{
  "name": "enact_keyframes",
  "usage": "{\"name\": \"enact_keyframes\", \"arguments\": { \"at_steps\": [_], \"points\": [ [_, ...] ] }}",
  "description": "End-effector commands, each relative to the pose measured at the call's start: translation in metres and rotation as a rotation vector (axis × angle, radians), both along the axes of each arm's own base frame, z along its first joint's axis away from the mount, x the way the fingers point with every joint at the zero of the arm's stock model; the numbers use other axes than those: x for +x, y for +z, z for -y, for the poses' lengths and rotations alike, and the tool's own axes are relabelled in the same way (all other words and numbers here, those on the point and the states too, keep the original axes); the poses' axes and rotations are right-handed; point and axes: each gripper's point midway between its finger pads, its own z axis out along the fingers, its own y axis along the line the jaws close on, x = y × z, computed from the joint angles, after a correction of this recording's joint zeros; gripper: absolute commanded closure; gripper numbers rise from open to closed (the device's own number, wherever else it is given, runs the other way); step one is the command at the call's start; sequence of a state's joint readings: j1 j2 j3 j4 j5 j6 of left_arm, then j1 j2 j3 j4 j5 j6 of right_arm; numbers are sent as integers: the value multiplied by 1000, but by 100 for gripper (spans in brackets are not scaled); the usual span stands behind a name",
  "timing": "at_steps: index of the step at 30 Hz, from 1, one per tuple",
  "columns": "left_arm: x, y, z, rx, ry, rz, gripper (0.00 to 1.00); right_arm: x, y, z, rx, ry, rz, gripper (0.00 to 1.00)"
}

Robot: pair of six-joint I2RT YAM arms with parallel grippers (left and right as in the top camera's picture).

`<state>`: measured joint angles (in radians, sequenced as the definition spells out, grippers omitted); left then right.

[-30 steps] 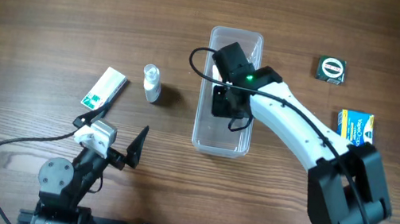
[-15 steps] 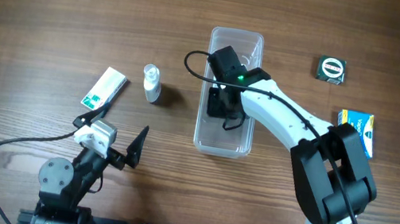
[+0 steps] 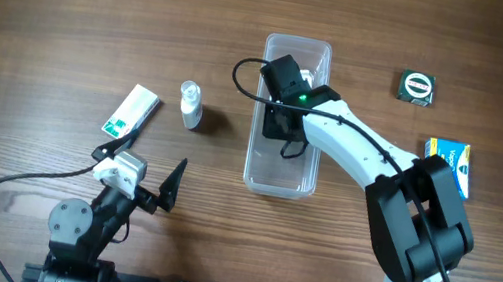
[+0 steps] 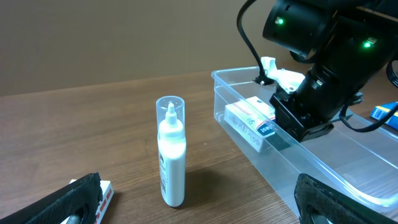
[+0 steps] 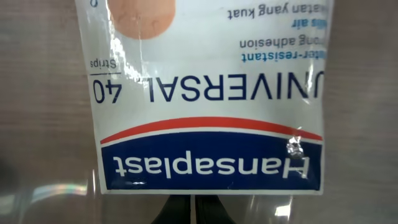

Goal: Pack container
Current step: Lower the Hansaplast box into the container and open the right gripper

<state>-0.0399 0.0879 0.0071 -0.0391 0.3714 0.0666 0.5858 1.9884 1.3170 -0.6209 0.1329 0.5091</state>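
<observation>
Container (image 3: 279,174) mid-table (image 3: 70,11), long axis running front to back. Plaster box (image 4: 250,121) lies inside it. Bottle (image 3: 190,105) upright left of container, apart. Flat box (image 3: 131,110) further left. Right of container: far box (image 3: 417,87) behind, near box (image 3: 448,160) in front.

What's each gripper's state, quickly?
Left gripper: open, empty.
Right gripper: closed, tips at the plaster box in the container.
</observation>
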Motion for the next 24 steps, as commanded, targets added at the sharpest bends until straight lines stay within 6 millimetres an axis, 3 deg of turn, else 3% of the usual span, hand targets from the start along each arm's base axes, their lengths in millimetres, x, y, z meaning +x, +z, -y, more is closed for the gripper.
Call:
{"name": "enact_keyframes", "arguments": {
  "at_steps": [1,10,24],
  "points": [
    [1,-2,-2,8,10,-5,0,7,-3,6,-34,-28,30,96],
    [1,-2,-2,8,11,-5,0,16,1,-2,3,-29,70,95],
    [1,-2,-2,8,11,-5,0,23,3,5,-27,-46,104,95]
  ]
}}
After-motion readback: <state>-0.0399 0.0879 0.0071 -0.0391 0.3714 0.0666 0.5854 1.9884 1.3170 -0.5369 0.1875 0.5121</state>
